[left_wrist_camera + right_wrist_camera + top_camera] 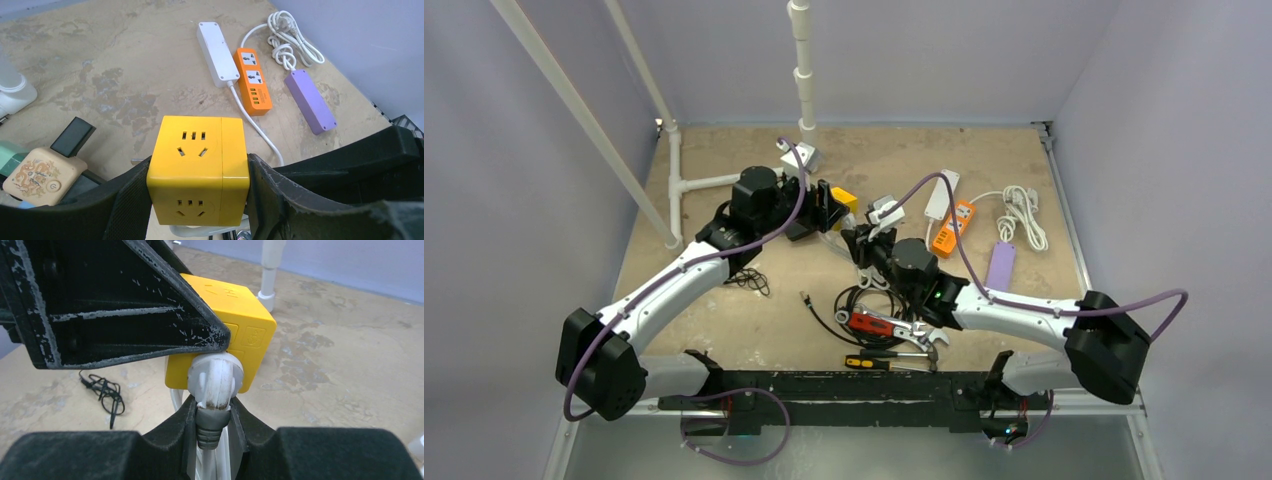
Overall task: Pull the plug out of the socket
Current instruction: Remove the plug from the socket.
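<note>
From my station I can read no words, brands or numbers anywhere. The one clear sign is a round power symbol, beside a dragon drawing, on the cream rounded-square gadget (42, 176). Embossed marks on the yellow plastic cube socket (235, 325) are too faint to read.

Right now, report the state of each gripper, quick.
Left gripper: closed on the yellow socket cube.
Right gripper: closed on the white plug, at its neck.
</note>
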`<state>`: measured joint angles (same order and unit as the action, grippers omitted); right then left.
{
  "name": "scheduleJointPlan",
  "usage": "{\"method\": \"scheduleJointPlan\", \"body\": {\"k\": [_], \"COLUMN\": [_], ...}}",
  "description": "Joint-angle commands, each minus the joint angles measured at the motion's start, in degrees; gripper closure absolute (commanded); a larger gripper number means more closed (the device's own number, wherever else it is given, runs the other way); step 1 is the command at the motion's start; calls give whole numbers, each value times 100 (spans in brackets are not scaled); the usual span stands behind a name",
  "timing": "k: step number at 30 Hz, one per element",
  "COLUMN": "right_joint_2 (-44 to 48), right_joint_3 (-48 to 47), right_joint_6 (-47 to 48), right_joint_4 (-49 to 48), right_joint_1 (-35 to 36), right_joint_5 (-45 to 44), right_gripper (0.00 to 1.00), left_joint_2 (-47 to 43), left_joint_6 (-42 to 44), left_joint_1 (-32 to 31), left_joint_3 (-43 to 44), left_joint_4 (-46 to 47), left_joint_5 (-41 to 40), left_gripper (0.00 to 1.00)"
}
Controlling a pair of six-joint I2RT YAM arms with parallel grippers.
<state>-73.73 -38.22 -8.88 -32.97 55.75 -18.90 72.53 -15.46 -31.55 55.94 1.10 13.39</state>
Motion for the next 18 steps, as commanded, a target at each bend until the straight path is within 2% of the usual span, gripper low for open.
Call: {"method": "scheduleJointPlan", "body": {"k": [1, 8, 10, 15, 18], "right_joint_2": [86, 358, 495, 863, 810], "right_joint_3": [-573, -406, -333, 104, 9], "right_joint_6": [297, 138, 69, -752, -756], "right_joint_4": [-549, -658, -728, -1394, -1307], "right_joint_1": [588, 528, 323, -959, -1031], "right_joint_5": [-499, 8, 533, 2956, 3233], "right_gripper": [100, 100, 100, 100, 100], "left_joint_2": [60, 29, 10, -90, -111], "left_joint_6": [134, 220, 263, 358, 360], "left_joint_1": [290, 299, 294, 291, 298], "left_joint_3": [95, 87, 71, -43, -109], "left_joint_4": [281, 294, 335, 615, 725], "left_joint_5": [-995, -950, -860, -464, -382], "left_gripper": [100, 100, 100, 100, 100]}}
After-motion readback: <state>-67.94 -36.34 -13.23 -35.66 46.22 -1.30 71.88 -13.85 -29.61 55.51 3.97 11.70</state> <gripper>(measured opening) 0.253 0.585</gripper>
